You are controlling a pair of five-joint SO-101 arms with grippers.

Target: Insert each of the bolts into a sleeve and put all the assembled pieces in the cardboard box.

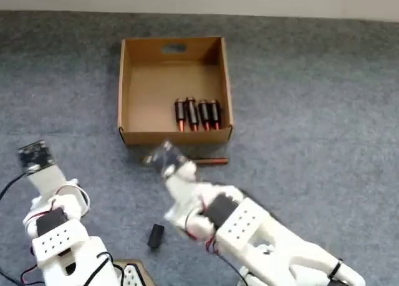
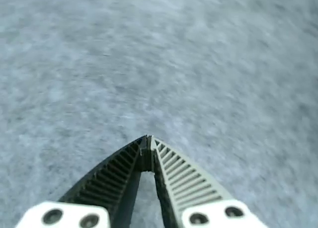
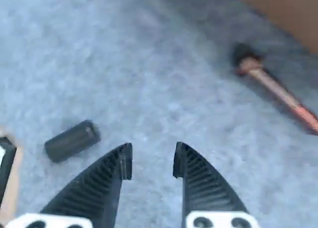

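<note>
**Already four pieces in the box, one bolt and one sleeve loose**

Inside the cardboard box (image 1: 174,136), four assembled pieces (image 1: 197,114) lie side by side against the front wall, toward its right-hand corner as the high view shows it. Each has a dark sleeve with a coppery bolt end sticking out toward the front wall.

Outside, a single bolt (image 1: 209,162) lies flat on the grey carpet (image 1: 312,111), just beside the front wall of the box and roughly parallel to it. The right wrist view shows this bolt (image 3: 276,89) with its dark head and coppery shank, close to a corner of the box (image 3: 283,9).

One dark sleeve (image 1: 156,235) lies on its side on the carpet, well apart from the bolt and nearer the arms' bases. In the right wrist view the sleeve (image 3: 72,140) sits near one of the fingers but is not touching it.

On the right arm (image 1: 249,230), the right gripper (image 3: 151,161) hangs over bare carpet between the sleeve and the bolt, its fingers apart and holding nothing.

On the left arm (image 1: 56,224), which is off to the side and away from the box, the left gripper (image 2: 149,143) has its fingertips pressed together over the carpet, with nothing between them.
</note>
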